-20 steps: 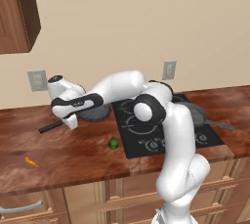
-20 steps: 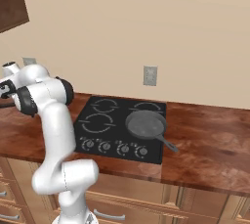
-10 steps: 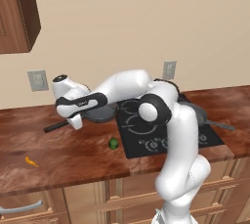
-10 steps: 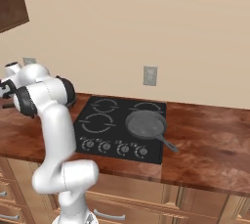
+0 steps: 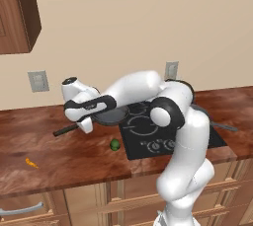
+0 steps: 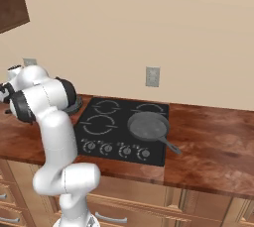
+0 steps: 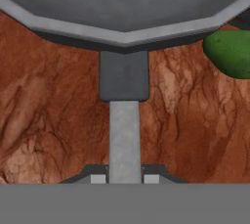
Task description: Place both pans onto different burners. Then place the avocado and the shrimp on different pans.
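A simulated kitchen with a beige wall, wooden cabinets and a reddish-brown wood-grain counter point(image 5: 74, 158) that carries a flat black cooktop point(image 6: 124, 132) with pale burner rings and a row of small silver knobs along its front edge. One dark grey frying pan point(image 6: 148, 125) sits on the cooktop's front right burner, its thin black handle pointing forward and to the right, towards the counter edge. The second pan point(image 5: 112, 115) is at the cooktop's left side, raised a little above the counter from what the left base view suggests, though its height is hard to judge; its long handle point(image 5: 66, 130) sticks out to the left over the wood. The gripper point(image 7: 125, 178) is clenched on that handle: in the hand view the pale grey handle runs straight up between the two dark fingertips to the pan's rim, with the brown counter showing below it. The avocado point(image 5: 114, 144), a small bright green ball, rests on the counter just in front of the held pan and just left of the cooktop's front corner; in the hand view it appears as a green blob at the right edge, near the pan's rim. The shrimp point(image 5: 31, 162), a tiny orange sliver, lies on the counter well to the left, apart from everything else. The white arm bends from the base and reaches left across the cooktop.
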Robot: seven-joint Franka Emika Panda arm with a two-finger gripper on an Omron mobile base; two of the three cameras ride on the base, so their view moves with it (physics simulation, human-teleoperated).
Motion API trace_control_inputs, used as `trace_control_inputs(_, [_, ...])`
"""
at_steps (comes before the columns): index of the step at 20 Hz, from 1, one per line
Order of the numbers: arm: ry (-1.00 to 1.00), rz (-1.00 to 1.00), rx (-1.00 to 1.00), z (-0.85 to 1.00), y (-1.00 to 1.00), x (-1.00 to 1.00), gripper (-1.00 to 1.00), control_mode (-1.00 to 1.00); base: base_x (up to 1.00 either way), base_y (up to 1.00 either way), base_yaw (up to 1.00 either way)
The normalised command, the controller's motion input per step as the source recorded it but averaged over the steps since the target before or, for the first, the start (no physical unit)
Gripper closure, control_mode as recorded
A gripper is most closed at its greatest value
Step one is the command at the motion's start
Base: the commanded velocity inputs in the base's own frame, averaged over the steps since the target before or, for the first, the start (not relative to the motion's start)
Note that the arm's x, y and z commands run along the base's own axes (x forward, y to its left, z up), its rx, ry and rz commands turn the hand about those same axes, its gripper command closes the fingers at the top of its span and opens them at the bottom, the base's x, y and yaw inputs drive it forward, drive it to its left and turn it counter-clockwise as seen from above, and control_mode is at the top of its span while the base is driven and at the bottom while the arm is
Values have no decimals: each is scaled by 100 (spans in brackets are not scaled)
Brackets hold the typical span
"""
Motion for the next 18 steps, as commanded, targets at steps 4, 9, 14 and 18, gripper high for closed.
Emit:
trace_control_inputs(4, [0,6,0,0,-28,-14,100,-100,0,0,0])
trace_control_inputs(9, [0,6,0,0,-21,-22,100,-100,0,0,0])
trace_control_inputs(14, [0,2,0,0,-16,-29,100,-100,0,0,0])
trace_control_inputs(18, [-1,0,0,0,-22,-40,100,-100,0,0,0])
